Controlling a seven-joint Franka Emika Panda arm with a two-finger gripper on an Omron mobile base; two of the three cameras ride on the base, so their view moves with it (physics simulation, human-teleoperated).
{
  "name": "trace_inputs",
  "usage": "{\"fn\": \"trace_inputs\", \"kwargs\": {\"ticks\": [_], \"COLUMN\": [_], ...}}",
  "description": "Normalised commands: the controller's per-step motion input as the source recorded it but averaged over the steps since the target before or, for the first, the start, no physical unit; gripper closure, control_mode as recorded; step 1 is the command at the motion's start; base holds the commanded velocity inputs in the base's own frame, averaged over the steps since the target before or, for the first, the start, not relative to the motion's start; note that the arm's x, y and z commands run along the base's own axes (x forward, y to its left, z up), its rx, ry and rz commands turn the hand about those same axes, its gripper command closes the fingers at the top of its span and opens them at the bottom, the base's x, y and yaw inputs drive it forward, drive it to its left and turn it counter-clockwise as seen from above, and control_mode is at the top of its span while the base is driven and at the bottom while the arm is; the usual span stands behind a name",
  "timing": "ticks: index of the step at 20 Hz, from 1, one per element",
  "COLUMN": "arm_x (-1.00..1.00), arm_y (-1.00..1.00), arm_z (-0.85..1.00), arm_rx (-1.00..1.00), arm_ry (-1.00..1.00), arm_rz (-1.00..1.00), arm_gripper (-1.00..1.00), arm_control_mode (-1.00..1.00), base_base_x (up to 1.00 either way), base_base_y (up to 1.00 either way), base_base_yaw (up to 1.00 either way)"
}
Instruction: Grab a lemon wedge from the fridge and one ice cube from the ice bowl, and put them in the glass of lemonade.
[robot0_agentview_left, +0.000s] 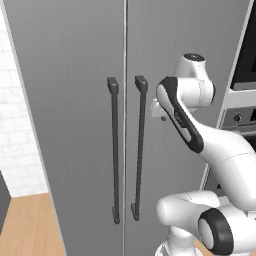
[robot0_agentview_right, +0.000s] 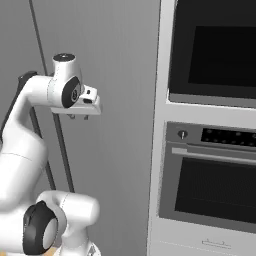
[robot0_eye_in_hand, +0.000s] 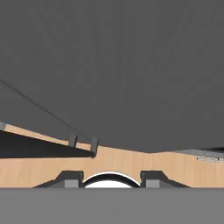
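Observation:
The fridge (robot0_agentview_left: 70, 100) is a tall matte-grey unit with both doors shut. Two long dark bar handles (robot0_agentview_left: 115, 150) (robot0_agentview_left: 140, 150) run down either side of the centre seam. My gripper (robot0_agentview_right: 79, 117) hangs in front of the right door (robot0_agentview_right: 120, 100), a little right of the handles, at about the height of their upper ends, pointing down. Its fingertips (robot0_eye_in_hand: 72, 178) stand apart with nothing between them, so it is open. In the hand view the grey door (robot0_eye_in_hand: 113, 65) looms above, with the handles' lower ends (robot0_eye_in_hand: 94, 144) and wooden floor below. The lemon wedge, ice bowl and glass of lemonade are out of view.
A built-in double oven stack (robot0_agentview_right: 215, 190) stands directly right of the fridge, with a knob and display panel (robot0_agentview_right: 220, 136). White tiled wall (robot0_agentview_left: 15, 125) lies left of the fridge. Wooden floor (robot0_agentview_left: 30, 225) stretches below.

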Motion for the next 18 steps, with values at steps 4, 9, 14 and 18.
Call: {"fn": "trace_inputs", "kwargs": {"ticks": [4, 9, 14, 18], "arm_x": [-0.77, -0.88, -0.43, -0.02], "arm_y": [0.01, 0.0, -0.08, 0.0], "arm_z": [0.0, 0.0, -0.02, 0.0], "arm_rx": [0.0, 0.02, 0.07, 0.0], "arm_ry": [-0.08, -0.03, -0.04, -0.01], "arm_rz": [0.0, 0.0, -0.01, 0.0], "arm_gripper": [-1.0, -1.0, -1.0, -1.0], "arm_control_mode": [-1.0, -1.0, -1.0, 1.0], "base_base_x": [0.0, 0.0, 0.0, -0.21], "base_base_y": [0.0, 0.0, 0.0, 0.17], "base_base_yaw": [0.0, 0.0, 0.0, -0.01]}}
